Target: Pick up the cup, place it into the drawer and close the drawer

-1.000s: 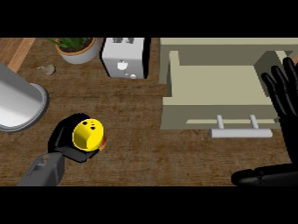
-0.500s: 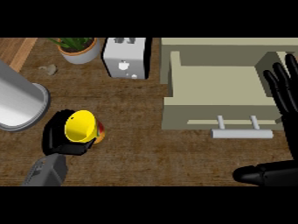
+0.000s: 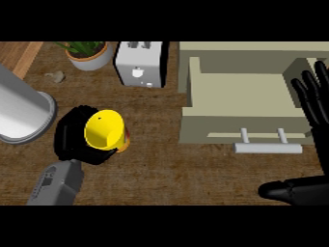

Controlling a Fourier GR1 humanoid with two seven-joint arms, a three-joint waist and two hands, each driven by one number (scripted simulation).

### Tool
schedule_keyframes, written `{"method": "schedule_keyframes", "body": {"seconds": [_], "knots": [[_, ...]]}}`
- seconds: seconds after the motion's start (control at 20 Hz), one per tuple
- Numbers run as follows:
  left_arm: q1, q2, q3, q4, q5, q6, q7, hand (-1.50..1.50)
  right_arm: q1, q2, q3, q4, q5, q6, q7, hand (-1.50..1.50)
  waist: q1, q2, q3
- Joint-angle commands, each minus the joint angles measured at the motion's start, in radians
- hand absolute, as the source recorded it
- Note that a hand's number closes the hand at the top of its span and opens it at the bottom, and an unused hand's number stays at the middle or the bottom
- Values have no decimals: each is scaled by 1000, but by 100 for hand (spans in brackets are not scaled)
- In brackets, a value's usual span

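Yellow cup (image 3: 105, 129) in left hand (image 3: 74, 137), black fingers wrapped round its left side and base. Cup tipped, open mouth facing up toward camera, long axis leaning up-left; bright yellow inside and out, orange patch at lower right edge. Cup over wooden counter (image 3: 167, 169), between grey cylinder (image 3: 10, 108) and open drawer (image 3: 241, 106), apart from both. Right hand (image 3: 323, 116) at right edge, fingers straight and spread, grasping nothing.

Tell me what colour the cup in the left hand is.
Yellow: the cup, held in the left hand, shows in the head view.
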Motion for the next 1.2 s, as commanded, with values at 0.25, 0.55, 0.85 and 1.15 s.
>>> {"method": "schedule_keyframes", "body": {"seconds": [0.25,0.55,0.85,1.15], "knots": [[-36,-64,-76,-377,62,117,345,150,38,5,4,-24,0,11,-6,-150,-7,3,-1],[-211,-56,-79,-330,43,209,400,150,-2,-12,-12,-43,-18,7,42,-150,-14,6,-1],[-390,-66,-127,-388,-4,371,602,150,48,-9,-8,-71,-22,28,9,-150,-17,4,-1],[-560,-66,-130,-282,-45,434,654,150,50,-17,-39,-36,-52,43,0,-150,-19,4,-1]]}}
